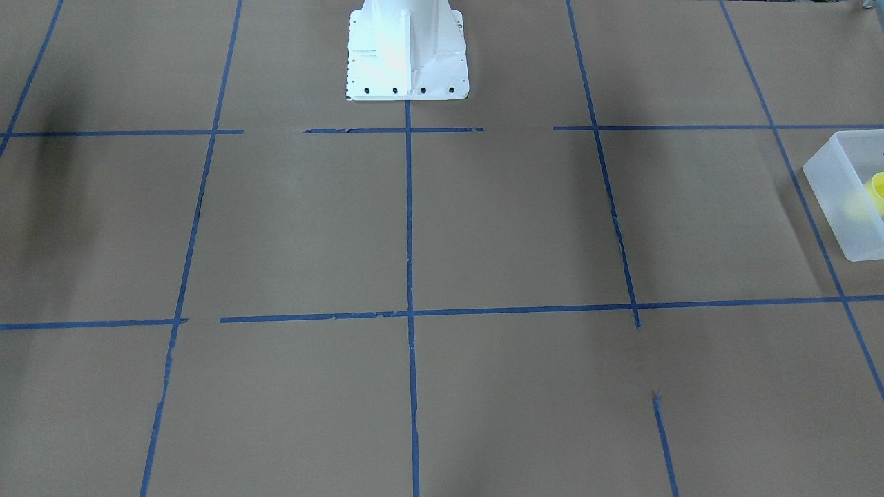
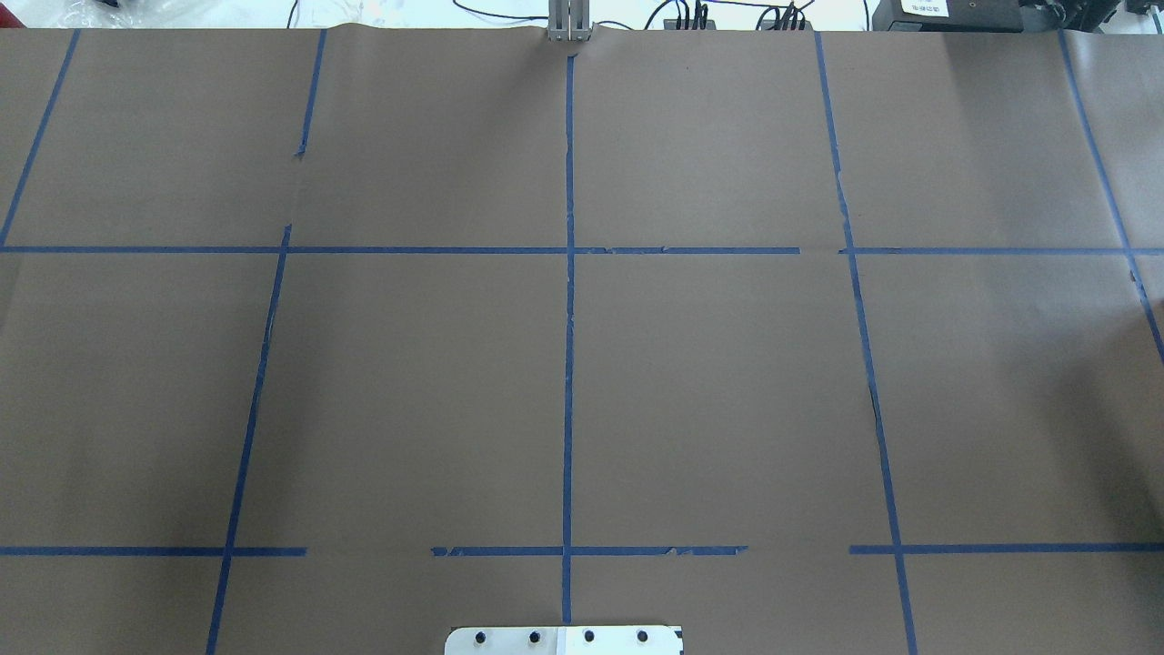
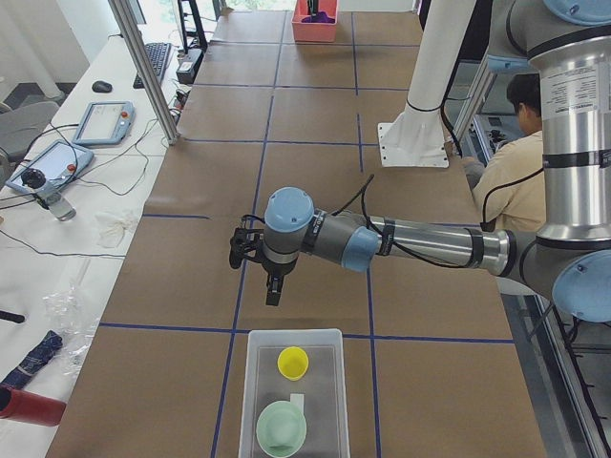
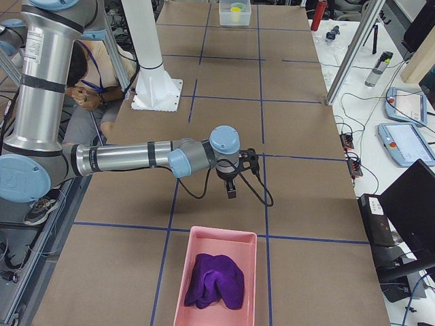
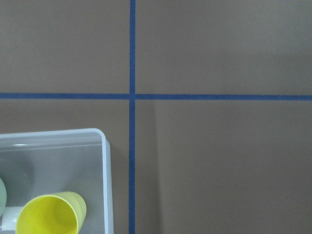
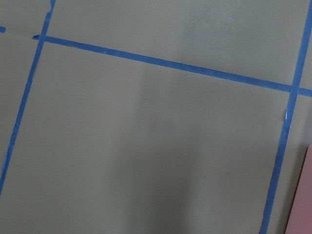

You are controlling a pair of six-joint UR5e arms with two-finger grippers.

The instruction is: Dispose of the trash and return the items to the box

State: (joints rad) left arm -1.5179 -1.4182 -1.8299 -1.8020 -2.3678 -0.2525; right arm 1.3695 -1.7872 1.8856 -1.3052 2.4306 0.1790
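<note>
The translucent white box [image 3: 250,382] stands at the table's end on my left. It holds the yellow cup [image 3: 293,362], upright, and the mint-green bowl [image 3: 281,428]. The box [image 1: 846,200] and cup [image 1: 878,186] also show at the right edge of the front-facing view. The left wrist view shows the box's corner [image 5: 105,161], the cup [image 5: 48,214] and a sliver of the bowl [image 5: 1,192]. My left gripper [image 3: 275,291] hangs above the table just before the box; I cannot tell if it is open or shut. My right gripper [image 4: 232,191] hangs above the table near a pink bin; I cannot tell its state either.
A pink bin [image 4: 187,272] with a purple cloth [image 4: 216,280] sits at the table's end on my right, its edge [image 6: 308,195] in the right wrist view. The white robot base [image 1: 407,55] stands mid-table. An operator [image 3: 520,153] sits behind. Blue tape lines grid the brown paper.
</note>
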